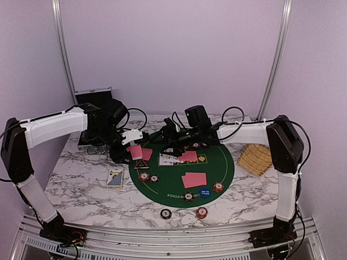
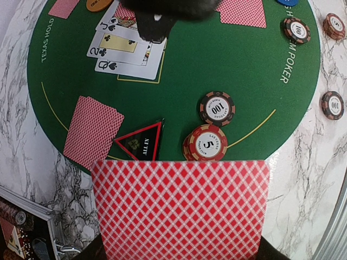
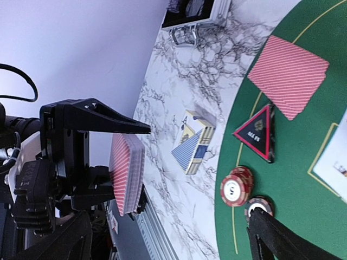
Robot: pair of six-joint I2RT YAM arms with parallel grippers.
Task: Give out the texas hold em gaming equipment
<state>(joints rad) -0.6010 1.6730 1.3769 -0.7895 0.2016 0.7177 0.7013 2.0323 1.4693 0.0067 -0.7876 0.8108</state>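
Note:
My left gripper (image 1: 134,146) is shut on a deck of pink-red-backed cards (image 2: 179,211), held over the left edge of the green mat (image 1: 217,162). The deck also shows in the right wrist view (image 3: 127,173). Below it lie the black triangular marker (image 2: 142,142), a red 5 chip stack (image 2: 206,143) and a 100 chip (image 2: 217,107). Face-up cards (image 2: 127,46) lie mid-mat, and face-down pairs (image 2: 92,130) (image 1: 194,180) lie around them. My right gripper (image 1: 174,142) hangs open and empty over the mat's far side, its fingers (image 3: 271,238) spread wide.
A blue card box (image 1: 115,177) lies on the marble left of the mat. The silver-edged case (image 1: 93,97) stands at the back left, and a bamboo rack (image 1: 256,158) sits at the right. Loose chips (image 1: 201,212) (image 1: 166,213) lie near the front edge, a blue button (image 1: 204,192) on the mat.

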